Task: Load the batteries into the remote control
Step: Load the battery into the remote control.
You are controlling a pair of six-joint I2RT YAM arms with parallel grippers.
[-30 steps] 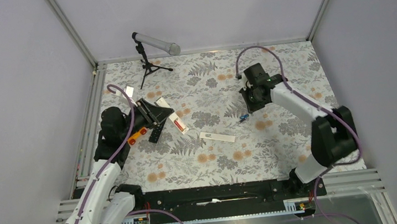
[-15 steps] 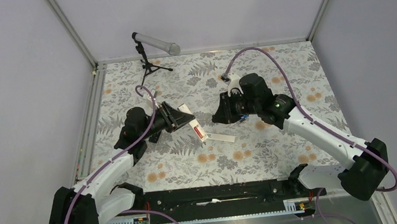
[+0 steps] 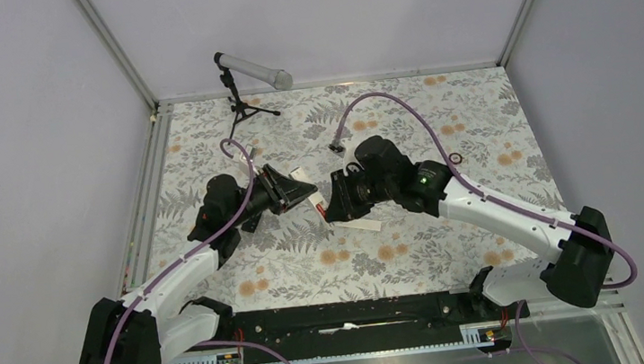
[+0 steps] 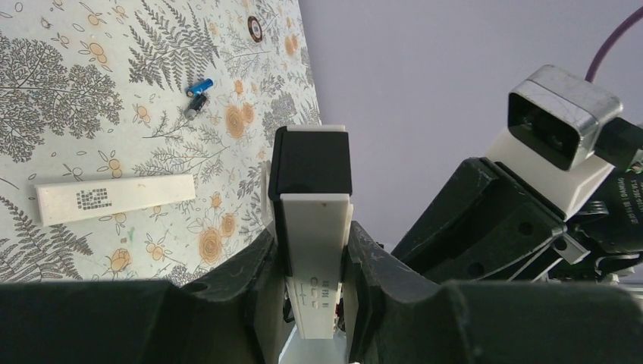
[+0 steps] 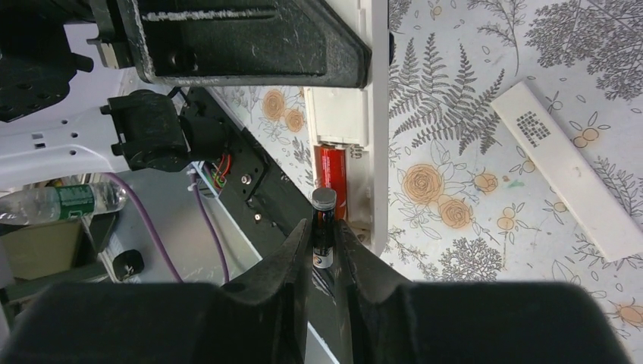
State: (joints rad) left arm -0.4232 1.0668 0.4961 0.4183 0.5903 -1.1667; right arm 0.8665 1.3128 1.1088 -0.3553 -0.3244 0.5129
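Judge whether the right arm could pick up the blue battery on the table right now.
Probably not yet: the right gripper is shut on a dark battery by the remote, so its grip is taken. The blue battery itself lies uncovered.

Fern-print table [image 3: 416,253], white strip [image 4: 114,199], blue battery [image 4: 200,86], ring [image 4: 255,29], microphone stand [image 3: 241,107]

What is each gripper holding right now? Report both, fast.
Left gripper: closed on the remote control.
Right gripper: closed on a dark battery.
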